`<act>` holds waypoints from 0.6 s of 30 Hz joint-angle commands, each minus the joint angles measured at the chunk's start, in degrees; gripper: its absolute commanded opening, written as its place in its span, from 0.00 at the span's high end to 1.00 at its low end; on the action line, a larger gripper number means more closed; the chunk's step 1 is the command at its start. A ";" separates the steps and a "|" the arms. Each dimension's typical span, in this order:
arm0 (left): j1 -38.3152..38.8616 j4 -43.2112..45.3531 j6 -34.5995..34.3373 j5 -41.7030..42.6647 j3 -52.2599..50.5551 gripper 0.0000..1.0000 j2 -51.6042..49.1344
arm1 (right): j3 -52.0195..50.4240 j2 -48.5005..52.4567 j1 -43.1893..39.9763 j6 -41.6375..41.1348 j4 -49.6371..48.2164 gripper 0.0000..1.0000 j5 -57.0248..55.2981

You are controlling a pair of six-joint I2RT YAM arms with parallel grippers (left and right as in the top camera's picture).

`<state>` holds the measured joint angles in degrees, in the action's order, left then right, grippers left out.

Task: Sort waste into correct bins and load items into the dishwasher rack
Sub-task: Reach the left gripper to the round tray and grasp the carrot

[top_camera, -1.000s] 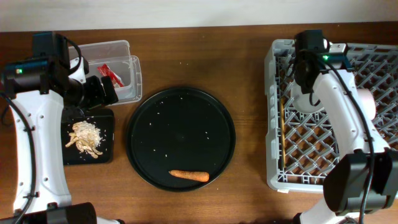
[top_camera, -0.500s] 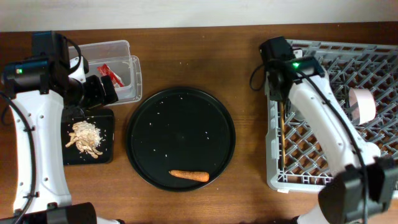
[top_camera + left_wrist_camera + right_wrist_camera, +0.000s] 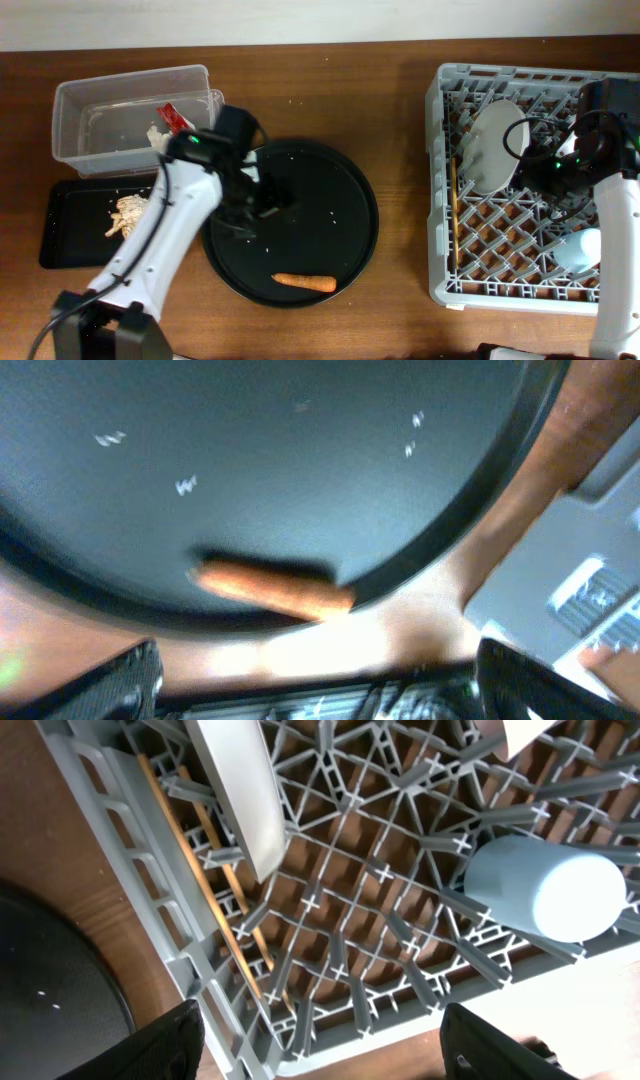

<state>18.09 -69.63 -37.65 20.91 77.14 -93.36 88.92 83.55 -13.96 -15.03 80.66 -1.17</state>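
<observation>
On brown wooden counter (image 3: 400,90), small orange carrot (image 3: 304,282) is judged next; empty, spread left fingers (image 3: 110,680) must be lowered around it.

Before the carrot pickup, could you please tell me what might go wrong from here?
The carrot lies by the rim of the round black tray, so the left pincer may hit the rim or roll it off. The plate stands tilted in the rack near the right pincer; a bump might topple it.
</observation>
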 commanded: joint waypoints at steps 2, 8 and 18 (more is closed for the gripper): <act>11.10 10.12 -22.73 2.29 -11.82 0.01 0.26 | -0.37 -0.20 -0.26 -0.39 0.15 0.25 1.01; 16.15 20.35 -33.55 1.57 -20.98 0.01 0.26 | -0.37 -0.20 -0.26 -0.39 0.46 0.25 2.05; 16.15 30.25 -35.69 -1.07 -28.37 0.01 -1.92 | -0.37 -0.20 -0.26 -0.39 0.61 0.25 2.05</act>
<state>34.02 -39.90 -72.12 21.52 50.15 -93.43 88.90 83.55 -13.96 -15.05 81.03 0.36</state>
